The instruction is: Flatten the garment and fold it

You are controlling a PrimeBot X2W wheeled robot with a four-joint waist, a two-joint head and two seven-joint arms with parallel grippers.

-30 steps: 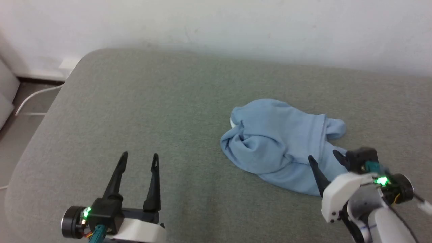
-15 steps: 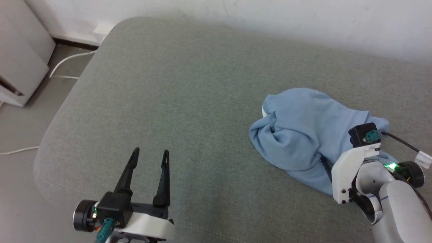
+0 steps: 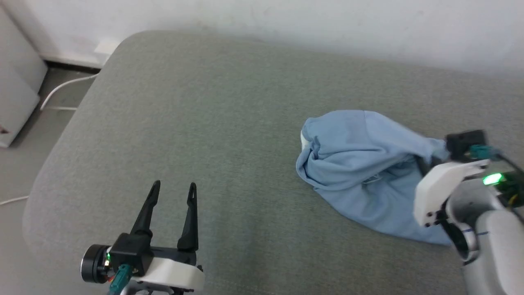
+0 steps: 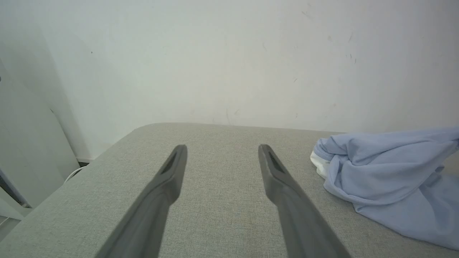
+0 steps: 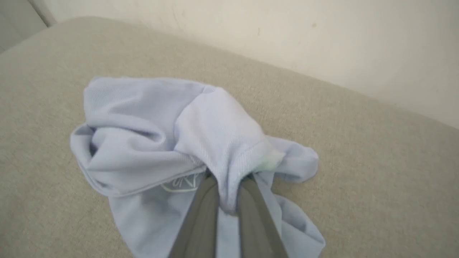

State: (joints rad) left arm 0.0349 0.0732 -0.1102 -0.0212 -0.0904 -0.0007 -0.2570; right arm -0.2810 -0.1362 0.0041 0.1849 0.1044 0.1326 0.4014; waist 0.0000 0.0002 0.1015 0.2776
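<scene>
The garment (image 3: 360,164), a crumpled light blue polo shirt, lies on the right half of a grey upholstered surface (image 3: 204,123). A bit of its white collar (image 3: 303,141) peeks out at the left edge. My right gripper (image 3: 425,164) is shut on a raised fold at the garment's right side. In the right wrist view the cloth (image 5: 161,122) bunches between the two fingers of the right gripper (image 5: 229,177), with a white logo (image 5: 179,184) just to their left. My left gripper (image 3: 174,186) stands open over bare surface at the lower left, well apart from the garment (image 4: 387,172).
The surface's rounded edge runs along the left, with floor below holding a white cable (image 3: 61,88) and a pale cabinet (image 3: 16,94). A white wall (image 3: 286,24) backs the far edge. Bare upholstery lies between the left gripper and the garment.
My right gripper went from open beside the garment to shut on a fold, drawing it up and to the right. The head camera shifted. The left gripper stays open.
</scene>
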